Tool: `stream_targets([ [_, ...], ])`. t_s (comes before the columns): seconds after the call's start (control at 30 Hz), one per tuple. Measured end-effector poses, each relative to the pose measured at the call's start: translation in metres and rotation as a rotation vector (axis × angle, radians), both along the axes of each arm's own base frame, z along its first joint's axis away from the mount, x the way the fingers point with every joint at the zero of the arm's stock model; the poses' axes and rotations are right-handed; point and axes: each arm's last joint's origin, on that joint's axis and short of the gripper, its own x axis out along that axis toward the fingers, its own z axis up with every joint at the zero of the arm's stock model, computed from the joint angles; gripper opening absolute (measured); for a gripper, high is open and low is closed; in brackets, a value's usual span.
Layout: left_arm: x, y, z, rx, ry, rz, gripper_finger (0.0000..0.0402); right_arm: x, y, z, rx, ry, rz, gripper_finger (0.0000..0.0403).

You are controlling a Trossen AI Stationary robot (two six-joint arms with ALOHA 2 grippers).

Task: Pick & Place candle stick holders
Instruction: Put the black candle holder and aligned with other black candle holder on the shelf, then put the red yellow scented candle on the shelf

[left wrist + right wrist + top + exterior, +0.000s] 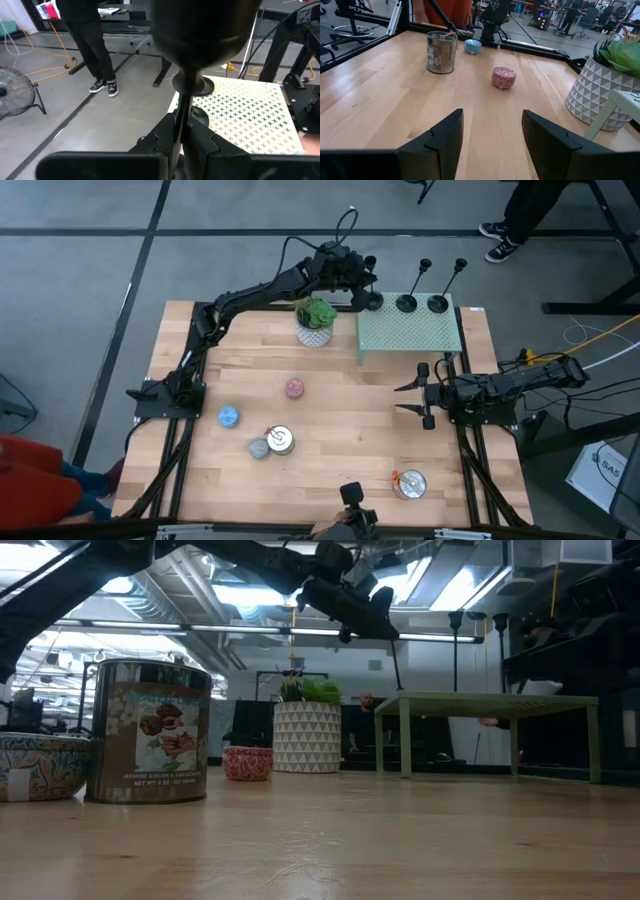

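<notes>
Two black candle stick holders (406, 303) (438, 304) stand by their round bases on the far edge of a pale green perforated stand (410, 335). Their stems show upright in the low view (455, 650) (500, 650). A third holder (372, 298) is at the stand's far left corner, with my left gripper (366, 280) shut on it. My right gripper (415, 395) waits open at the table's right side, nothing between its fingers (492, 145). My left gripper pinches the holder's thin stem (183, 107) between its two fingers, below the dark knob (200, 35). The fingers come nearly level from the table's left and lie across the stem. The holder stands almost upright (395, 660). I cannot tell whether its base (373, 301) touches the stand.
A plant in a white patterned pot (316, 320) stands just left of the stand. On the wooden table lie pink (294, 387), blue (229, 416) and grey (259, 448) candles and two round tins (282, 440) (410, 483). A person's legs (92, 45) show beyond the far edge.
</notes>
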Motion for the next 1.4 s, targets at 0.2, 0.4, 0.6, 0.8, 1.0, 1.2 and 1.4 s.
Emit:
stream_targets([
  [0.2,0.000,0.000,0.000,0.002,-0.001,0.002,0.0052,0.000,0.000,0.000,0.000,0.000,0.000,0.0204],
  [0.4,0.000,0.000,0.000,0.002,0.000,0.002,0.0085,0.000,0.000,0.000,0.000,0.001,0.000,0.0204],
  [0.6,0.000,0.000,0.000,0.002,0.001,0.002,0.0116,0.000,0.000,0.000,0.000,0.000,0.000,0.0204],
  [0.8,0.000,0.000,-0.001,0.000,0.010,0.012,0.0139,0.000,0.000,0.000,0.000,0.000,0.000,0.0204],
  [1.0,0.000,-0.002,-0.004,0.039,0.065,0.036,0.0145,0.000,0.000,0.000,0.001,0.000,0.000,0.0204],
  [1.2,0.000,-0.014,-0.010,0.060,0.190,0.026,0.0140,0.000,0.000,0.000,0.001,0.000,0.000,0.0204],
  [1.4,0.000,-0.041,-0.003,0.101,0.283,-0.019,0.0126,0.000,0.000,0.000,0.000,0.004,0.000,0.0204],
])
